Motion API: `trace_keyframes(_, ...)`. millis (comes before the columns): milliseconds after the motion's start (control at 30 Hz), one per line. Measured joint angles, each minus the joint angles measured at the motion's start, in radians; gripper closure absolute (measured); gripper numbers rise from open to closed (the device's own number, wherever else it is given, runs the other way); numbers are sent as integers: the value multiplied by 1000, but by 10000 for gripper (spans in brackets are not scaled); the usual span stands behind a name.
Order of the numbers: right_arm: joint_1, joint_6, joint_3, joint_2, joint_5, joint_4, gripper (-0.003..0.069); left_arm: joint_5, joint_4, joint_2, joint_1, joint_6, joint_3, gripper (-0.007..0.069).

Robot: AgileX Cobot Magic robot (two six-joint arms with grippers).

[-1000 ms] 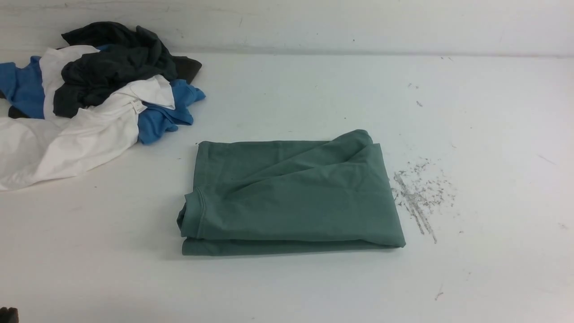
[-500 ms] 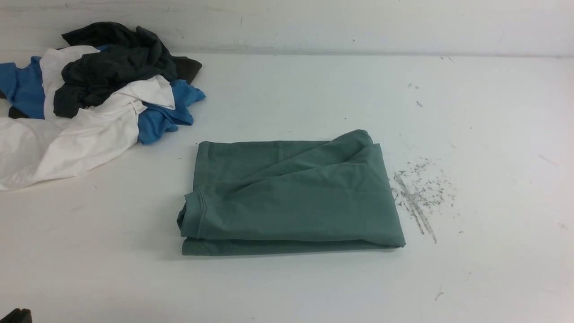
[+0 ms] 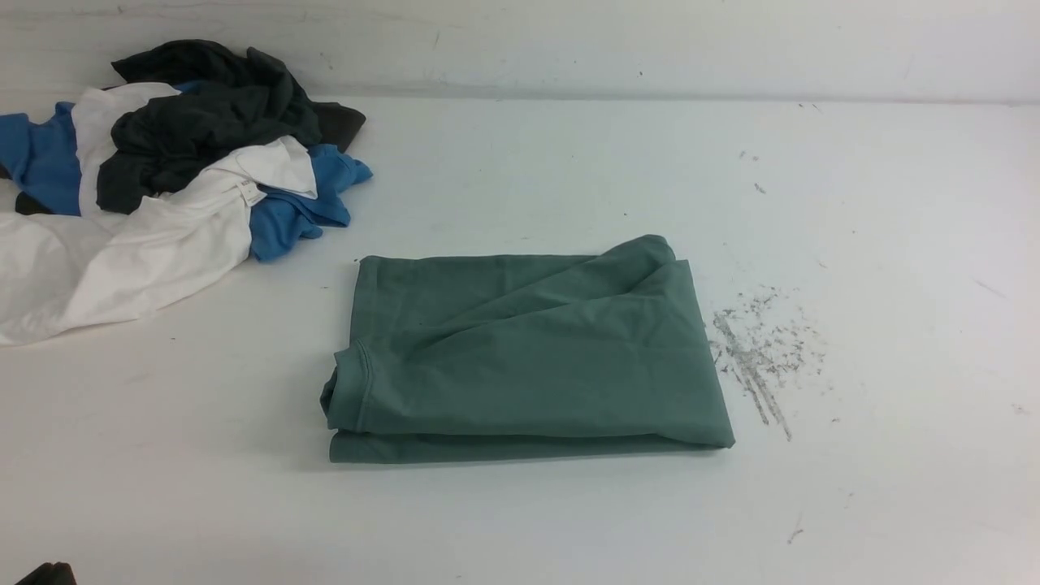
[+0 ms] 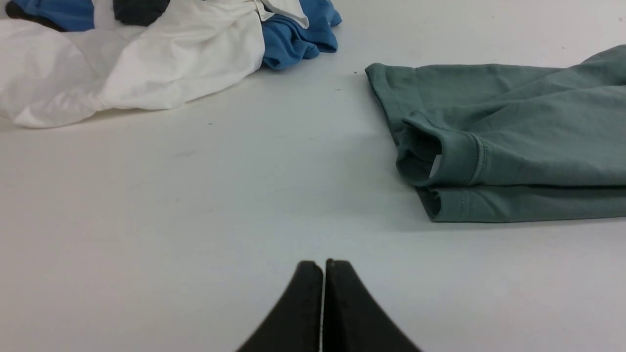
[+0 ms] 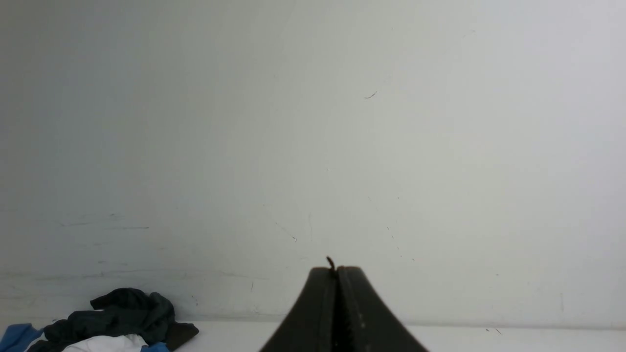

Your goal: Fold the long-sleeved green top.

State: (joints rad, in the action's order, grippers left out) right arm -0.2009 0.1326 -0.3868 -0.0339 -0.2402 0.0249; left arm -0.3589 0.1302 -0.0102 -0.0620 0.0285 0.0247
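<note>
The green long-sleeved top (image 3: pixel 528 357) lies folded into a flat rectangle in the middle of the white table (image 3: pixel 894 244), its neck opening at the left end. The left wrist view shows that end of the top (image 4: pixel 513 142), with a bit of white label inside the collar. My left gripper (image 4: pixel 323 264) is shut and empty, low over the bare table, well short of the top. A dark bit of the left arm (image 3: pixel 49 574) peeks in at the front view's bottom left corner. My right gripper (image 5: pixel 336 269) is shut, raised and facing the back wall, with nothing held.
A heap of white, blue and dark grey garments (image 3: pixel 162 179) lies at the back left of the table, also seen as the garment heap (image 4: pixel 146 58) in the left wrist view. Grey scuff marks (image 3: pixel 760 349) mark the table right of the top. The wall (image 3: pixel 569 41) bounds the back.
The dark bit of the left arm at the bottom left corner has crept slightly to the right. The top and the garment heap have not moved.
</note>
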Motion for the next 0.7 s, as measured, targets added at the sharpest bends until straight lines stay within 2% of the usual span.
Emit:
trace_keyframes(533,0,0,0,0,0,0,673,0,-4,0,0,1,0,629)
trace_keyframes(700,0,0,0,0,0,0,673,0,-24,0,0,76,0,629)
